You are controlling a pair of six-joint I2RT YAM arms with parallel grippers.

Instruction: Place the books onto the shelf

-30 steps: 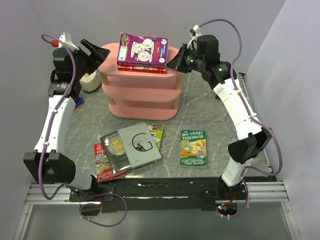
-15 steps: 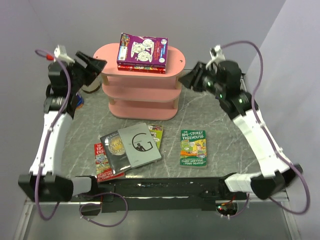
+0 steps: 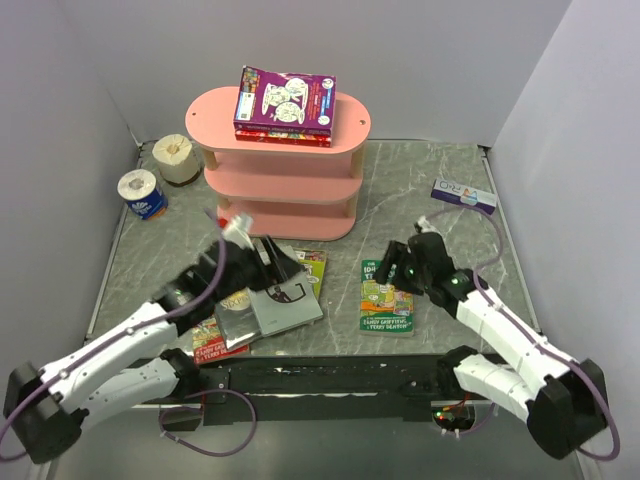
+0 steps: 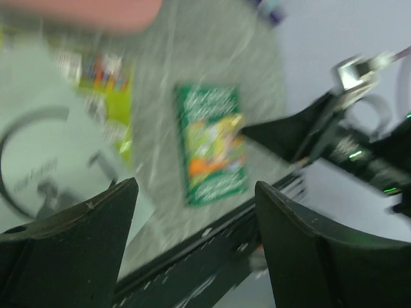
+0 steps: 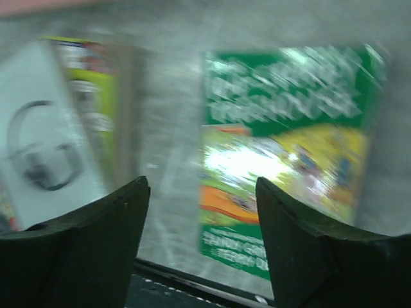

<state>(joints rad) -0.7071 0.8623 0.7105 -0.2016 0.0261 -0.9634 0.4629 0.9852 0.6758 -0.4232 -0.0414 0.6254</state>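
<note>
The pink shelf [image 3: 285, 165] stands at the back with a purple book [image 3: 285, 100] stacked on a red one on its top board. On the table lie a grey "G" book [image 3: 282, 306] [image 4: 45, 160] [image 5: 45, 141], a dark book [image 3: 228, 304], a lime-green one [image 3: 313, 263] [image 5: 96, 96], a red one [image 3: 210, 338] and a green book [image 3: 388, 305] [image 4: 212, 144] [image 5: 289, 147]. My left gripper [image 3: 283, 268] [image 4: 196, 186] hangs open and empty high over the grey book. My right gripper [image 3: 392, 268] [image 5: 201, 183] is open and empty above the green book's left edge.
Two toilet rolls [image 3: 178, 158] [image 3: 140, 193] stand left of the shelf. A small white-and-blue flat box [image 3: 463, 194] lies at the back right. A black rail [image 3: 330, 372] runs along the near edge. Walls close in on the left, back and right.
Both arms have swung down from beside the shelf's top to above the books on the table. The right gripper has opened.
</note>
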